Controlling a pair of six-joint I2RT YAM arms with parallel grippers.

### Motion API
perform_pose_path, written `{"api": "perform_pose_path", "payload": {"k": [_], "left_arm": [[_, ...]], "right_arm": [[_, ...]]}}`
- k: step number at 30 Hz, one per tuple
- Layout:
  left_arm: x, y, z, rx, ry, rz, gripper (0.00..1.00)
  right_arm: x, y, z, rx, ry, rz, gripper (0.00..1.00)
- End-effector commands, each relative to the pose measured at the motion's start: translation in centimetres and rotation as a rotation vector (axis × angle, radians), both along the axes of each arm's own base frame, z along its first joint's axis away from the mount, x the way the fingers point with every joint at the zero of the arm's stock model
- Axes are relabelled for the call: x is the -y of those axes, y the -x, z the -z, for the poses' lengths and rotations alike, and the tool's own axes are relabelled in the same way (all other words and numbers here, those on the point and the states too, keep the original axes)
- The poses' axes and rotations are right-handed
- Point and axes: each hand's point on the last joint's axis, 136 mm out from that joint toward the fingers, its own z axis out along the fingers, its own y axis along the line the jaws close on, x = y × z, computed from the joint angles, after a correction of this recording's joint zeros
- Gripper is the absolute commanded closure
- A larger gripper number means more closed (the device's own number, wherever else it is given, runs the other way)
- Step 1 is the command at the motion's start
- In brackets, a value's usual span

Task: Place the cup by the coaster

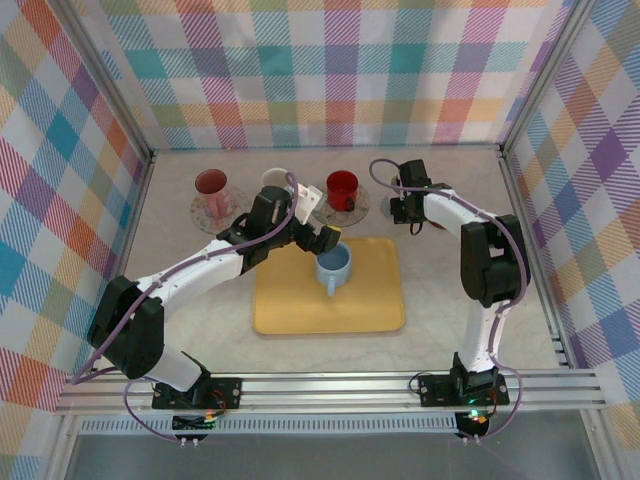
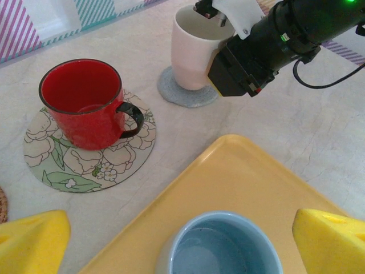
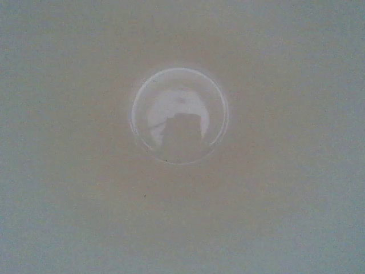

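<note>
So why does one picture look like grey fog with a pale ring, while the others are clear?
Right wrist view: hazy and low in contrast, a pale ring with a dark patch inside, likely a reflection. Left wrist view: red cup crisp, the yellow fingers slightly soft at the bottom corners. Top external view: even light, faint shadows.

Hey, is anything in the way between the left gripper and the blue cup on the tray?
Nothing visible: the open left gripper is still well above the blue cup on the yellow tray, its fingers not yet around it.
</note>
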Motion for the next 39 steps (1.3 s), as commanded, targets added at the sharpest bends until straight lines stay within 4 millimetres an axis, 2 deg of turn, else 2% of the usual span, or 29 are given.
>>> {"api": "perform_pose_path", "payload": {"k": [1, 4, 13, 28, 39], "left_arm": [[0.4, 0.4, -1.0, 0.040, -0.003, 0.025, 0.00], [0.4, 0.4, -1.2, 0.041, -0.001, 0.026, 0.00], [0.6, 0.8, -1.4, 0.051, 0.002, 0.047, 0.00], [0.5, 0.9, -1.4, 0.049, -0.002, 0.047, 0.00], [0.7, 1.0, -1.4, 0.052, -0.005, 0.049, 0.00]], "right_arm": [[0.3, -1.6, -1.4, 0.076, 0.005, 0.010, 1.00], [0.4, -1.3, -1.0, 0.062, 0.005, 0.014, 0.95], [0.3, -1.0, -0.8, 0.054, -0.003, 0.021, 0.90], [0.4, -0.8, -0.7, 0.044, -0.004, 0.030, 0.72], [0.4, -0.3, -1.2, 0.044, -0.022, 0.044, 0.63]]}}
